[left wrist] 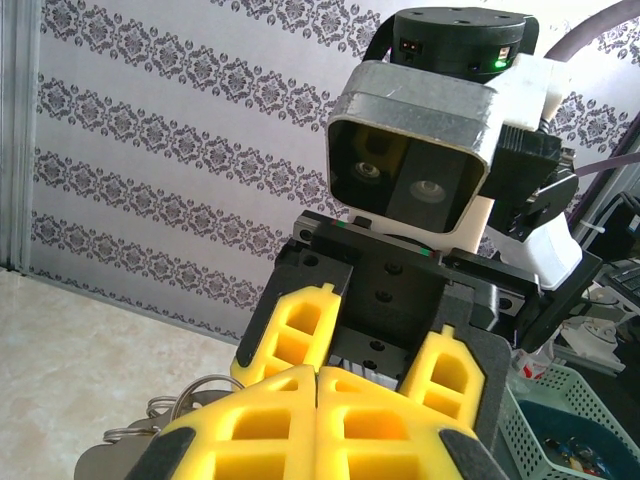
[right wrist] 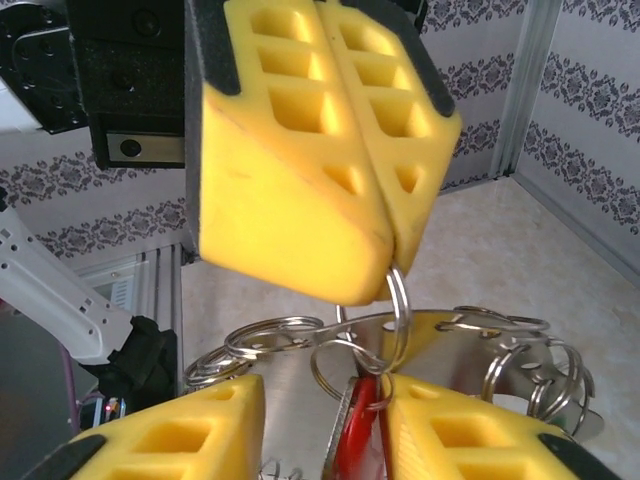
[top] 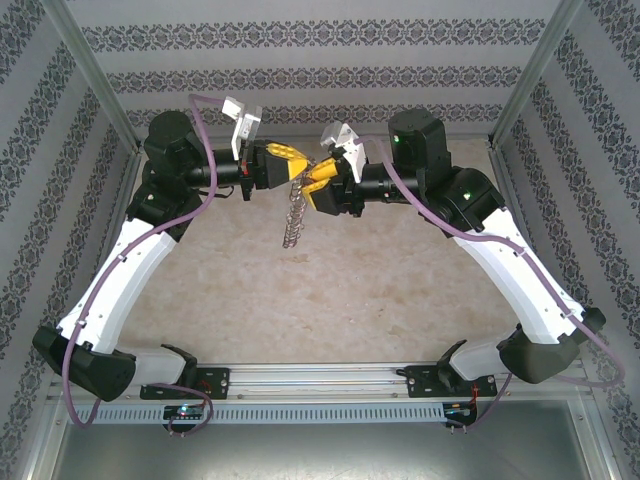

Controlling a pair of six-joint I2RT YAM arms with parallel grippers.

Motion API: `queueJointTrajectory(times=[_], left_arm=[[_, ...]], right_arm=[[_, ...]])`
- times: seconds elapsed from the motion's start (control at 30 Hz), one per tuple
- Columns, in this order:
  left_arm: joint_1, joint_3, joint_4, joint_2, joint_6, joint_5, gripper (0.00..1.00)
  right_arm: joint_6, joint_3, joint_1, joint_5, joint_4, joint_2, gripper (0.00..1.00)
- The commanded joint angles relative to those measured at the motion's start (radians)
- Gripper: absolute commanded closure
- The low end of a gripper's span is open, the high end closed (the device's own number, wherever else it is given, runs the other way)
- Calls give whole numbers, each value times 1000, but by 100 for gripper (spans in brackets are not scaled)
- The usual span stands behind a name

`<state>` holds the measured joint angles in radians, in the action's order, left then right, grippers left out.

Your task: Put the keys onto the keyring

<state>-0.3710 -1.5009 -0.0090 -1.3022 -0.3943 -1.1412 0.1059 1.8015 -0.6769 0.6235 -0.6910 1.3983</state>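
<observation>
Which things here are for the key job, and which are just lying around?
For the job:
- the keyring, pinched by the left gripper
- the red key, inside the open right gripper

Just lying about:
- the basket of odds and ends, off to the side

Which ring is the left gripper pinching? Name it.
The upright ring caught in the left gripper's shut fingertips, above the red key; the others sit lower.

Above table (top: 400,300), toward back: left gripper (top: 298,160) on left, right gripper (top: 318,184) on right, tips near each other. Pinched in left gripper tips: keyring (top: 290,222), dangling down. Between right gripper fingers: key (right wrist: 358,445).
</observation>
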Motion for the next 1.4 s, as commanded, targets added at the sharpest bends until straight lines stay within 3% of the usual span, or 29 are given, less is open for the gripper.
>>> queueJointTrajectory(times=[0.0,0.13,0.4,0.63,1.0,1.23,1.37], left_arm=[[8,-5,77,29,-11,-17,100],[9,-7,78,28,-11,-17,100],[9,-6,60,28,3,-17,100],[8,10,-66,43,106,8,100],[8,77,-94,62,144,32,100],[21,150,-14,78,93,38,69],[43,224,40,108,50,49,63]], right_arm=[[4,2,-11,-21,25,2,73],[18,4,-12,-39,5,2,86],[44,19,-12,-58,-24,1,100],[79,90,-11,-100,-74,14,100],[99,185,-13,-176,-173,60,100],[96,208,-10,-212,-235,94,100],[100,248,-12,-245,-313,142,100]])
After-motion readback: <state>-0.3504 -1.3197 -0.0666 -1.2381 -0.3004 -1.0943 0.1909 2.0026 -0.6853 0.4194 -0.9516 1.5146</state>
